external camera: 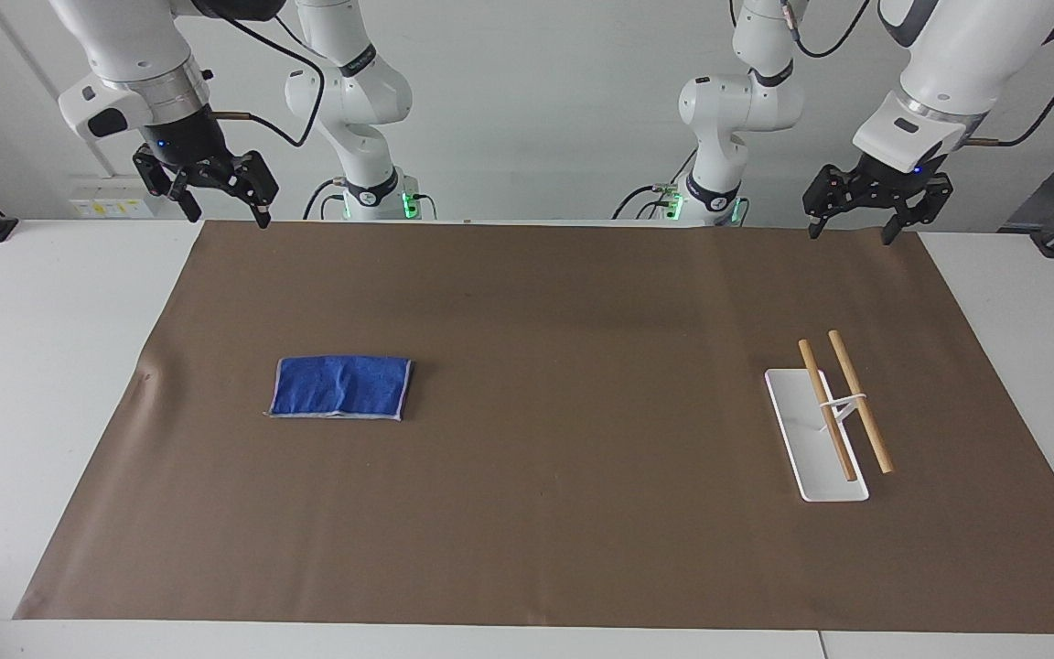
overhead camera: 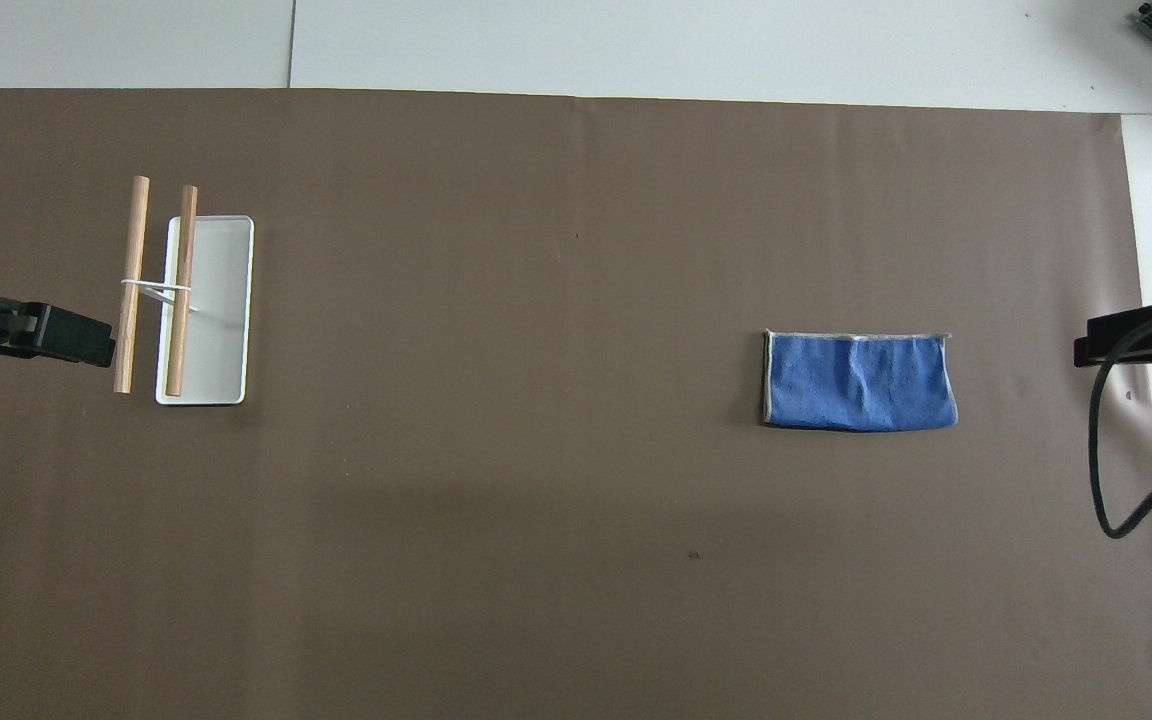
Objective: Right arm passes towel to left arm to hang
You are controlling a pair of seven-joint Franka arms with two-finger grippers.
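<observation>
The white tray (external camera: pixel 815 458) carries a rack of two wooden rods (external camera: pixel 859 401). Well apart from the tray, toward the right arm's end, the towel (external camera: pixel 341 387) lies flat, folded, bright blue, grey-edged. The right gripper (external camera: pixel 220 197) and left gripper (external camera: pixel 856 213) hang spread wide, holding nothing.

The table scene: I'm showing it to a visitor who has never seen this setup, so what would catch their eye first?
The bright blue towel stands out, lying flat on the brown mat toward the right arm's end of the table. Next comes the white tray with two wooden rods toward the left arm's end. The right hand and the left hand both hang open high above opposite ends of the mat, touching nothing.
</observation>
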